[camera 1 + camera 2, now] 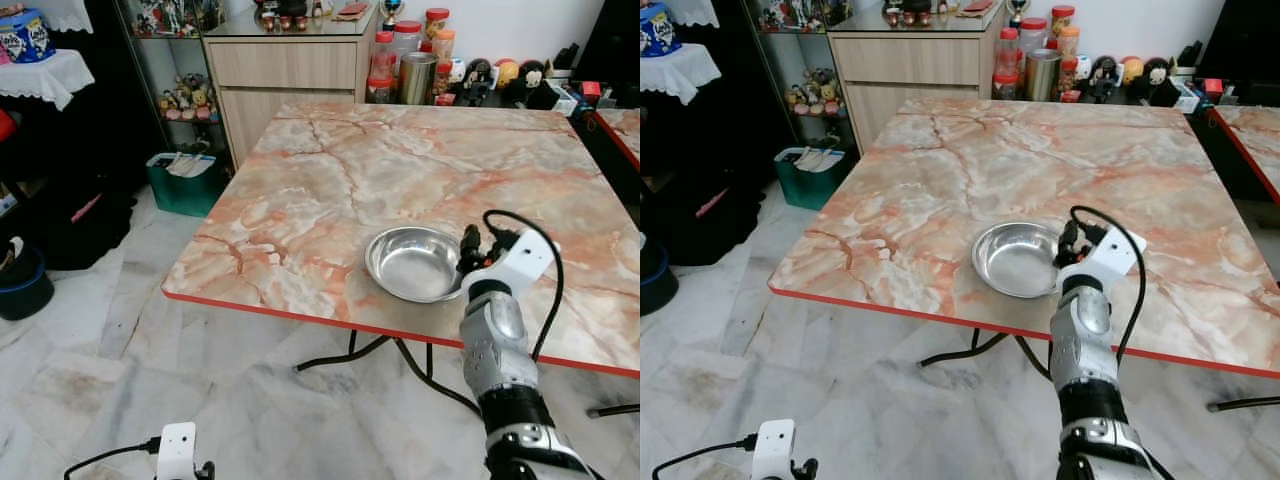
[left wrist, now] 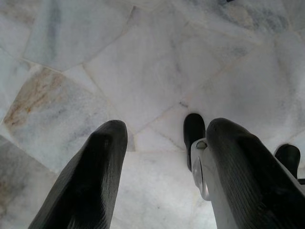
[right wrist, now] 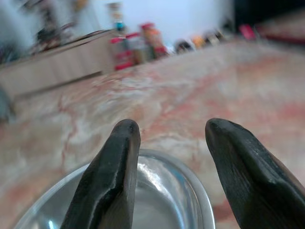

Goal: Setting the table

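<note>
A shiny steel bowl (image 1: 412,262) rests upright on the pink marble table (image 1: 400,150), close to its red front edge. My right gripper (image 1: 470,250) is at the bowl's right rim, just above the tabletop. In the right wrist view the right gripper (image 3: 171,126) is open: one finger stands over the inside of the bowl (image 3: 162,191) and the other outside its rim, with nothing clamped. My left gripper (image 2: 162,126) hangs low by my side, open above the white marble floor.
Jars and a steel canister (image 1: 410,60) stand beyond the table's far edge beside a wooden cabinet (image 1: 290,70). A green bin (image 1: 185,180) and a blue bucket (image 1: 20,285) sit on the floor to the left. A second table (image 1: 620,125) adjoins at the right. Black table legs (image 1: 400,355) splay underneath.
</note>
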